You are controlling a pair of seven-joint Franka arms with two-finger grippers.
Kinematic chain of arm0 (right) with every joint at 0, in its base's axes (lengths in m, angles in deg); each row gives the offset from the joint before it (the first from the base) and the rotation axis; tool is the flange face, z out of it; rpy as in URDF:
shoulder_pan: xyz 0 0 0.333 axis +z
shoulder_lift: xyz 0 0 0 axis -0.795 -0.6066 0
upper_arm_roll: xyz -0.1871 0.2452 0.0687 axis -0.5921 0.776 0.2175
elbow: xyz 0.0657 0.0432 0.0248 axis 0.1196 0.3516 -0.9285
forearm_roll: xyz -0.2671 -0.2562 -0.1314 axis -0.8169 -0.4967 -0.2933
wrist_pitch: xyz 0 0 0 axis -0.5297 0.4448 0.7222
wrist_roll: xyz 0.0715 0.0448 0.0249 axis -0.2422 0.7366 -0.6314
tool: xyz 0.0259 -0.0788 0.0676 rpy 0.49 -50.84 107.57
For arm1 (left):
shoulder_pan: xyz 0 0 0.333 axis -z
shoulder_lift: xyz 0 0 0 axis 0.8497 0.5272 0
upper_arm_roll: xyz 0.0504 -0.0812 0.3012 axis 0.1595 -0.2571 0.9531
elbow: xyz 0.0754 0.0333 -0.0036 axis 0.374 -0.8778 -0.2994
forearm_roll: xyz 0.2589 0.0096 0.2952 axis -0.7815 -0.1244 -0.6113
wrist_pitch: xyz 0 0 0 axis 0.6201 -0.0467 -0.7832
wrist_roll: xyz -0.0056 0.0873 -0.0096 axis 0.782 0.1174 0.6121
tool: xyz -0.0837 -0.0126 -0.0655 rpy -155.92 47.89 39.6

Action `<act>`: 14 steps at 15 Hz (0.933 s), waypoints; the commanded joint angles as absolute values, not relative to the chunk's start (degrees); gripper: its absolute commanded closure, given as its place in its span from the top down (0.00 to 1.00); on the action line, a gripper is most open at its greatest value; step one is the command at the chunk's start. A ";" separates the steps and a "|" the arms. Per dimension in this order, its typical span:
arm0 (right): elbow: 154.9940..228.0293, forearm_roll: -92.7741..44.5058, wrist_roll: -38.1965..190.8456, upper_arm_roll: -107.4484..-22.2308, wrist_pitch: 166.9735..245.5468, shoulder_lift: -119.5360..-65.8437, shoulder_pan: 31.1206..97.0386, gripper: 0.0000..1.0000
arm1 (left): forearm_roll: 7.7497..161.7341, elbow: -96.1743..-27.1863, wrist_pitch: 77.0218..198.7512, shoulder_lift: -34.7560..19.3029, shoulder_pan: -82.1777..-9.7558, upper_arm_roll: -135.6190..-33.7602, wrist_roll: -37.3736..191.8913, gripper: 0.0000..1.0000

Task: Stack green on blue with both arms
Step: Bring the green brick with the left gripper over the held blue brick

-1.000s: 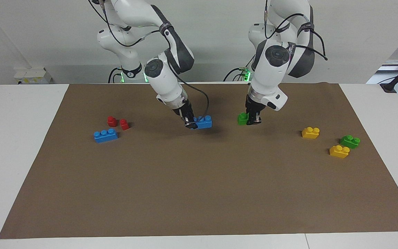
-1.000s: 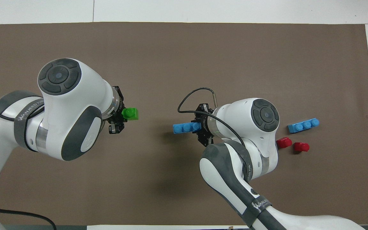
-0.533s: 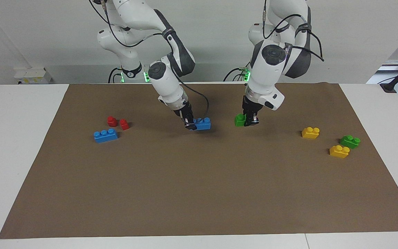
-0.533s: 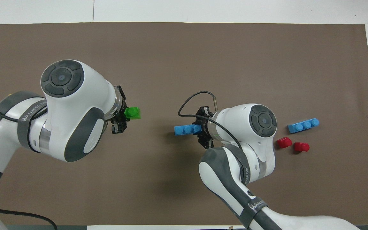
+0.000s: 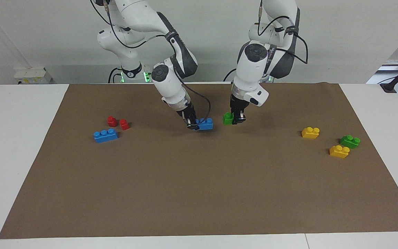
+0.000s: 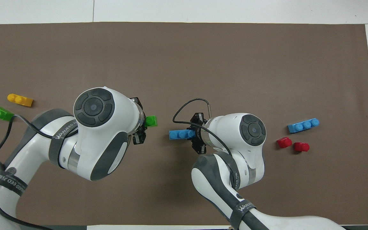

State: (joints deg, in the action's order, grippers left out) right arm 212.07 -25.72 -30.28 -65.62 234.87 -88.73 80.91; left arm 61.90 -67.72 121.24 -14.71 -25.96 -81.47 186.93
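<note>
- While both arms hang over the middle of the worktop, each one has a brick in its grasp, and the two bricks sit just beside each other with a small gap between them.
- Left pincer: clamped on the green brick, gripping it at the end toward the left arm so the rest of the brick juts out toward the blue one. It is raised a little above the brown mat, which covers most of the worktop.
- Right pincer: clamped on one end of the blue brick, the three-stud piece pointing toward the green brick. This brick is held slightly off the mat.
- In the overhead view the green brick is a touch farther from the robots than the blue brick, and the two do not touch.
- A second blue brick lies toward the right arm's end of the worktop, with two small red pieces just beside it, nearer to the robots.
- Toward the left arm's end lie two yellow bricks and a second green brick, grouped close together near that edge of the mat.
</note>
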 commanded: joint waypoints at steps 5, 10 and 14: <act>213.62 -23.87 -30.11 -65.54 238.69 -89.48 81.39 0.00 | 57.24 -74.20 127.81 -18.40 -21.36 -80.61 196.71 0.00; 214.41 -21.33 -29.76 -65.54 240.97 -90.27 82.19 0.00 | 56.00 -77.29 131.34 -19.37 -19.25 -80.70 199.36 0.00; 214.50 -21.41 -29.58 -65.54 241.76 -90.88 82.19 0.00 | 55.91 -78.34 132.30 -19.72 -18.55 -80.70 199.28 0.00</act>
